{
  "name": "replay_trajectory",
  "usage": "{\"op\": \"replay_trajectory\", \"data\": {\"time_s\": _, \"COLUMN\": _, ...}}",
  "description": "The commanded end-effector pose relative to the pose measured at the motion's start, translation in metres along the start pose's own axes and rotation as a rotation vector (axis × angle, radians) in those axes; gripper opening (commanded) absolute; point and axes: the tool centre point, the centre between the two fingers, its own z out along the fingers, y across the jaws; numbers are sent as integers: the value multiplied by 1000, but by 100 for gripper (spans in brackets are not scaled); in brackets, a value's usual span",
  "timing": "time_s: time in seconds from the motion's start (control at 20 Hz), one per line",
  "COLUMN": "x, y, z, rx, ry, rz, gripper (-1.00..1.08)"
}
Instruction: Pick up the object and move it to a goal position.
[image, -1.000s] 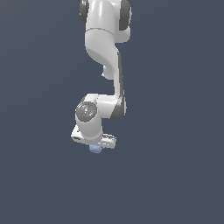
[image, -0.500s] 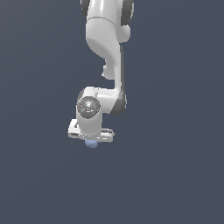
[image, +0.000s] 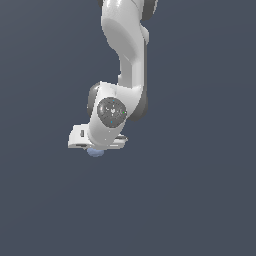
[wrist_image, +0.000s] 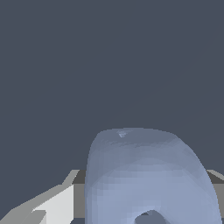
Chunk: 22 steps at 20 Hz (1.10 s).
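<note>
The object (wrist_image: 146, 175) is a pale periwinkle-blue rounded cube with a round dimple, in the lower middle and right of the wrist view close to the camera. In the exterior view only a small blue part of the object (image: 95, 152) peeks out below the white hand. My gripper (image: 96, 149) is shut on the object and carries it in the air. White fingers (wrist_image: 57, 203) flank the cube in the wrist view. The white arm (image: 127, 55) comes down from above the hand.
A plain dark blue-grey background (image: 200, 190) surrounds the arm on all sides. No other objects, containers or edges show in either view.
The hand with the cube has risen and shifted slightly toward the exterior view's left over the last second. The grip on the cube is unchanged.
</note>
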Motion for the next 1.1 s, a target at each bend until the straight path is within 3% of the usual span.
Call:
{"op": "replay_trajectory", "data": {"time_s": 0.0, "x": -10, "y": 13, "z": -16, "rx": -69, "ry": -39, "rz": -59, "gripper": -100}}
{"op": "replay_trajectory", "data": {"time_s": 0.55, "x": -33, "y": 58, "z": -100, "rx": -369, "ry": -207, "rz": -322, "gripper": -100}}
{"op": "replay_trajectory", "data": {"time_s": 1.05, "x": -33, "y": 78, "z": -185, "rx": -635, "ry": -357, "rz": -559, "gripper": -100}}
